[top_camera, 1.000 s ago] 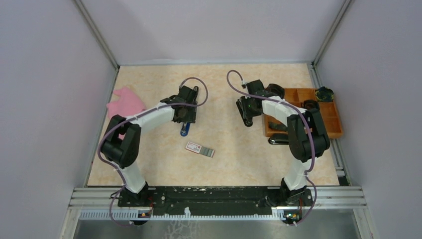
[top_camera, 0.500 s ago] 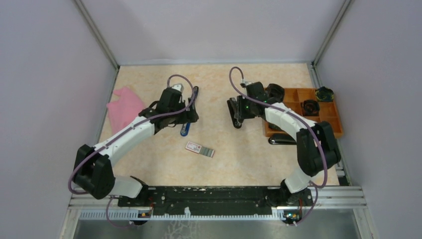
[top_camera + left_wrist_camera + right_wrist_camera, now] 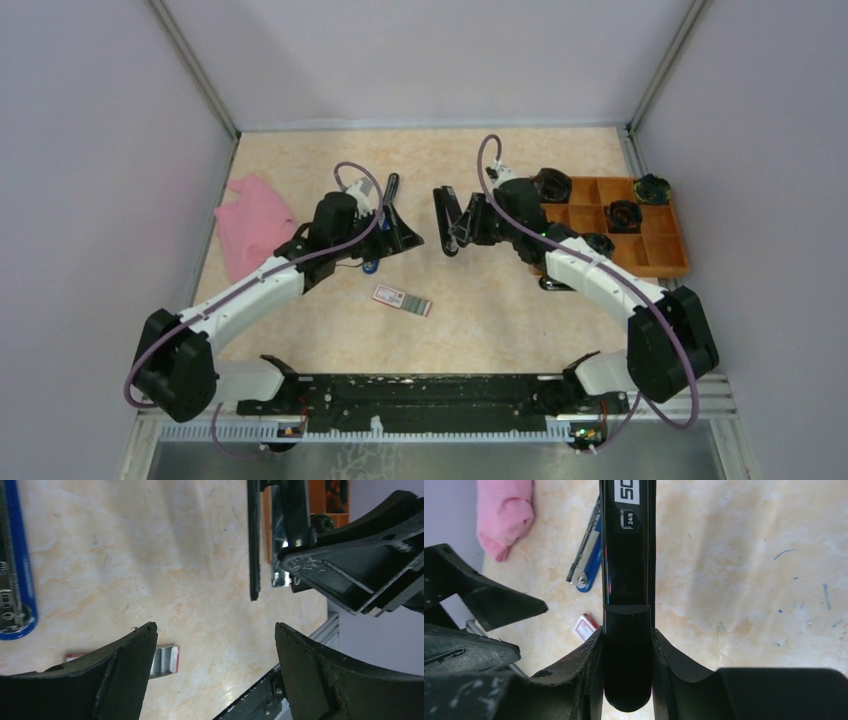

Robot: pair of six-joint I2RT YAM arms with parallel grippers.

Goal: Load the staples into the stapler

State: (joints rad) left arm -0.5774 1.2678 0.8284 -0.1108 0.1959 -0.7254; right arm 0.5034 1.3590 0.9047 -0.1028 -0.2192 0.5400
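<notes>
Marbled table (image 3: 480,310), pink cloth (image 3: 250,225), blue stapler (image 3: 588,562), staples (image 3: 402,299), orange tray (image 3: 665,250)

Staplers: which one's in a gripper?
The black stapler, clamped in the right gripper. The blue stapler lies on the table near the open left gripper, held by nothing.

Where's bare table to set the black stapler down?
Free: the far strip along the back wall, and the near strip between the staples and the base rail. Crowded: mid-table, around the left hand, right hand, black stapler and blue tool.
</notes>
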